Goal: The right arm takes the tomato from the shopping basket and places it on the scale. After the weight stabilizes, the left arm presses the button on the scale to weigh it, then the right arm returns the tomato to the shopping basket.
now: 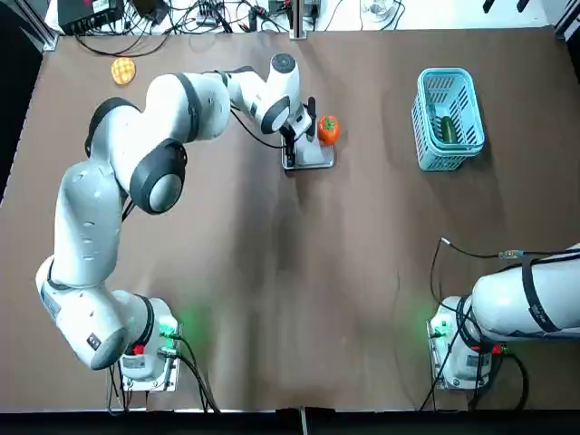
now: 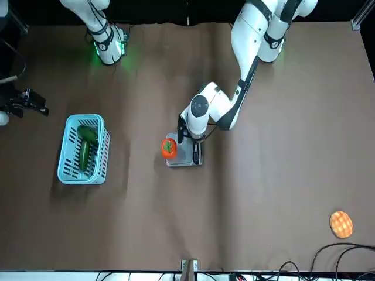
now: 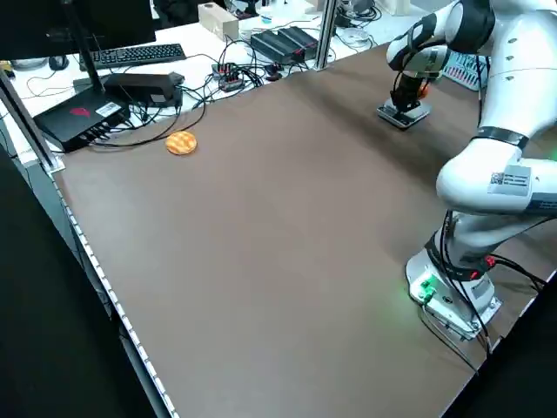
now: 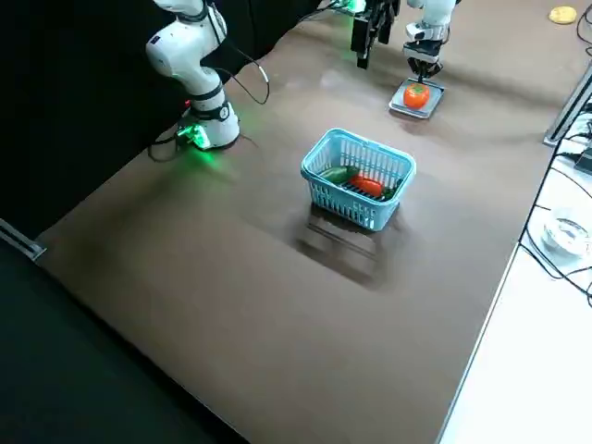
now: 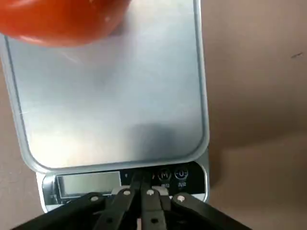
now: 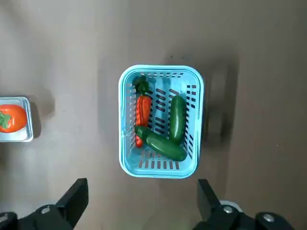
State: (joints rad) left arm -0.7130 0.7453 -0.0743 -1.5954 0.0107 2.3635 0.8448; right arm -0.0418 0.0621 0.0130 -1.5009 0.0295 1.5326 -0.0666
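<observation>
Tomato (image 1: pixel 327 130) sits on scale (image 1: pixel 313 156). Left gripper (image 5: pixel 140 188), fingers together, touches the control strip (image 5: pixel 124 181). Right gripper (image 6: pixel 139 211) spread wide above basket (image 6: pixel 159 121).

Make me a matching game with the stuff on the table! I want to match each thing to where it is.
Things:
1. tomato
2. cucumbers
3. left gripper
4. yellow round item

Places:
A. in the blue basket
B. alone on the table near the cables
C. on the plate of the scale
D. over the scale's black button strip, fingers together

Pairs: 1-C, 2-A, 3-D, 4-B
</observation>
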